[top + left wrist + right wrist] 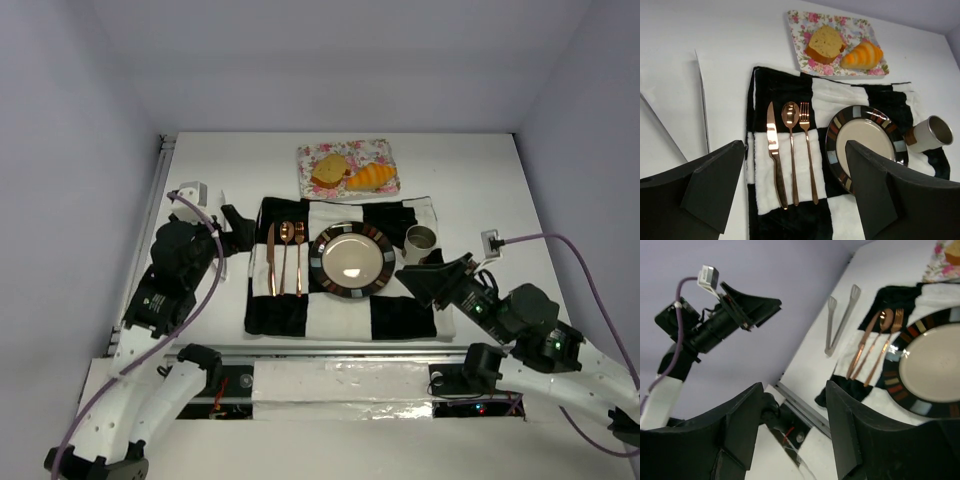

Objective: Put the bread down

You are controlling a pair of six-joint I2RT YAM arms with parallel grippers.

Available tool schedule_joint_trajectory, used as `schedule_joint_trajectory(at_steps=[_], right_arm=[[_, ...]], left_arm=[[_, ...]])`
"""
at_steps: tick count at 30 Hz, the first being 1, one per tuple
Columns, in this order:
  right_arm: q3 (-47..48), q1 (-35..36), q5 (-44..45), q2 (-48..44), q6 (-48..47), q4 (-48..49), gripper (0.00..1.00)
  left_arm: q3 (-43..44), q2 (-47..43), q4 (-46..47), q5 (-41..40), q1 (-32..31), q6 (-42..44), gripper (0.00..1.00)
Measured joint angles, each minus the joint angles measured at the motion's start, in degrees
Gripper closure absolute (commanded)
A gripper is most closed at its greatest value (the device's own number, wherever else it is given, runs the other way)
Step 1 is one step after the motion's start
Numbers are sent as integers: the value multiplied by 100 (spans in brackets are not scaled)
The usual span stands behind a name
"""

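The bread lies on a floral tray [385, 150] at the back of the table: a pale yellow slice with brown crust [328, 171] and, to its right, a golden-orange croissant [371, 177]. In the left wrist view the slice [825, 43] and the croissant [863, 55] sit on that tray [800, 22]. My left gripper [237, 228] is open and empty at the left edge of the placemat, well short of the bread; its jaws [792, 147] frame the cutlery. My right gripper [430, 272] is open and empty, right of the plate, its jaws [794, 387] pointing left.
A black-and-white checked placemat [400, 315] holds a striped-rim plate [352, 260] and a copper knife, spoon and fork [285, 258]. A cup [421, 238] stands right of the plate. Metal tongs [840, 320] lie on the white table left of the placemat.
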Motion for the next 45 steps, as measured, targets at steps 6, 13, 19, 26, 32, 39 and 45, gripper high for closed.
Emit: schedule_joint_trajectory(at_steps=[6, 13, 19, 26, 32, 39, 45], right_arm=[[-339, 0, 227, -481, 116, -529, 100], [-409, 0, 234, -511, 192, -651, 100], [-597, 0, 208, -651, 282, -713, 76], [-625, 0, 273, -734, 431, -931, 72], [-728, 0, 223, -697, 450, -920, 72], [-807, 0, 122, -612, 595, -916, 72], [-861, 0, 11, -612, 686, -892, 72]], left_arm=[[-9, 605, 286, -7, 0, -4, 49], [-9, 1303, 584, -396, 11, 103, 100], [-4, 2205, 634, -1064, 350, 289, 43], [2, 3261, 874, -1252, 841, 372, 44], [448, 4662, 1045, -1191, 1121, 435, 49], [1093, 5949, 1388, -1178, 1244, 649, 65], [1250, 6520, 1547, -1139, 1445, 820, 93]])
